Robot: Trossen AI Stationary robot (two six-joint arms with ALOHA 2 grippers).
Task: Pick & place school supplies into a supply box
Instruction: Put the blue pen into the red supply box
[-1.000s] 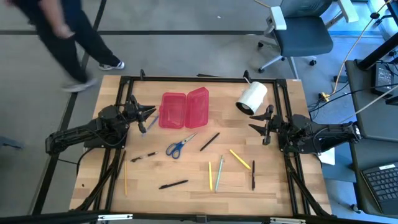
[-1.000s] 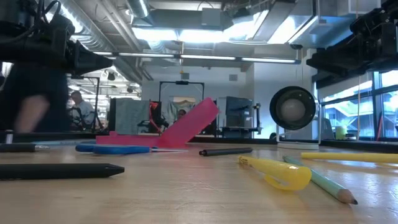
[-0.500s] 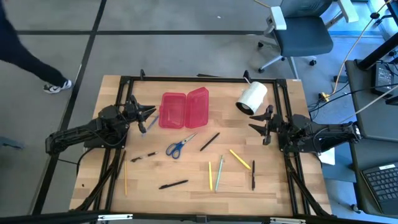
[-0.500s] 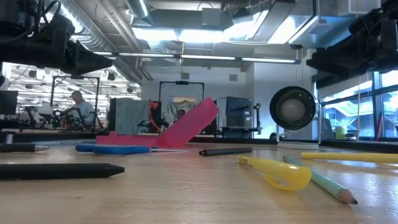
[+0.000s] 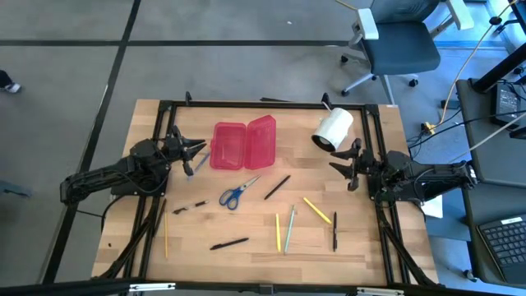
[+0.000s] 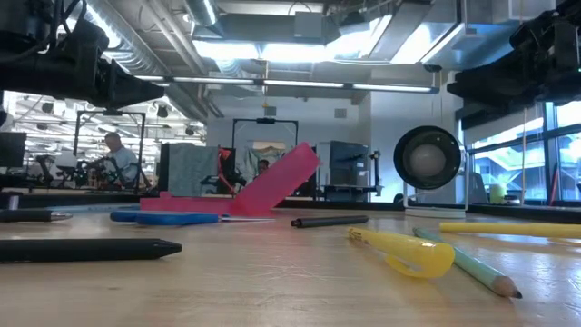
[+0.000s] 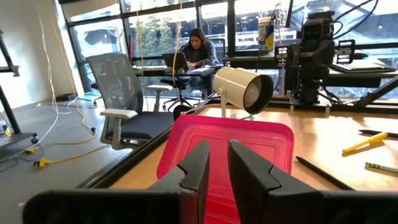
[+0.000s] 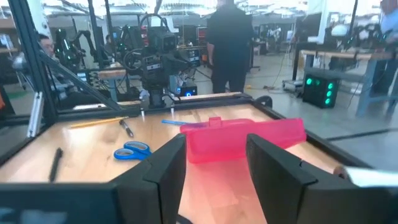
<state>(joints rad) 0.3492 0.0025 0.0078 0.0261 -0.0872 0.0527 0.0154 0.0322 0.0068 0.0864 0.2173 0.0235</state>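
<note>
The open red-pink supply box (image 5: 242, 145) lies on the table's far middle, its lid tilted up. Blue-handled scissors (image 5: 237, 193) and several black, yellow and green pens and pencils, such as a black pen (image 5: 277, 187) and a yellow pen (image 5: 316, 210), lie scattered on the wood nearer the front. My left gripper (image 5: 197, 150) hovers level just left of the box, its fingers (image 7: 199, 163) a narrow gap apart with nothing between. My right gripper (image 5: 341, 160) hovers level at the right, partly open and empty, facing the box (image 8: 249, 140).
A big white lamp stands at the far right, close to my right gripper. A black frame (image 5: 271, 104) borders the table. A yellow pencil (image 5: 165, 238) lies near the left edge. People and an office chair (image 5: 399, 45) are in the room beyond.
A person walking past the table's far left corner has gone out of the high view. Both arms and all the things on the table have kept still.
</note>
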